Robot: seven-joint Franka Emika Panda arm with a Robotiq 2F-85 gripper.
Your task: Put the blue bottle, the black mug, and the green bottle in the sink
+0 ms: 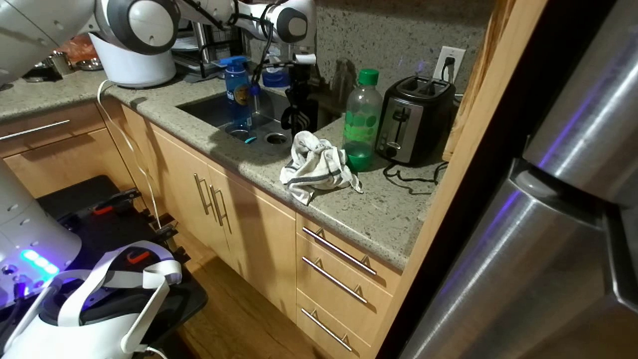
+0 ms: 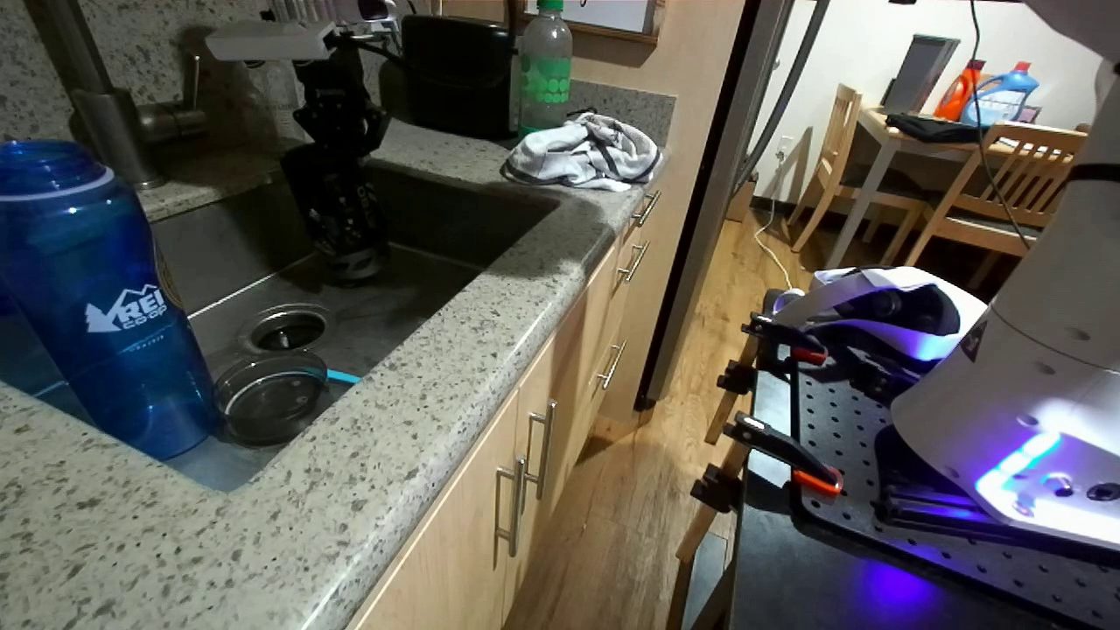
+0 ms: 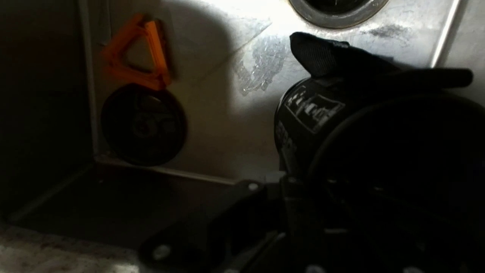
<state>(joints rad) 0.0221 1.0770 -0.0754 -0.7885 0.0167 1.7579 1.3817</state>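
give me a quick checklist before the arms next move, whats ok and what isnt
1. Gripper shut on the mug: ok, the mug is held.
2. Mug over the sink: ok.
3. Mug touching the bottom of the sink: cannot tell, its underside is hard to make out.
4. Blue bottle in the sink: ok, and apart from the gripper.
5. Green bottle in the sink: not ok, it is on the counter beside the toaster.
6. Green bottle free of the towel: cannot tell, the towel overlaps its lower part in both exterior views.
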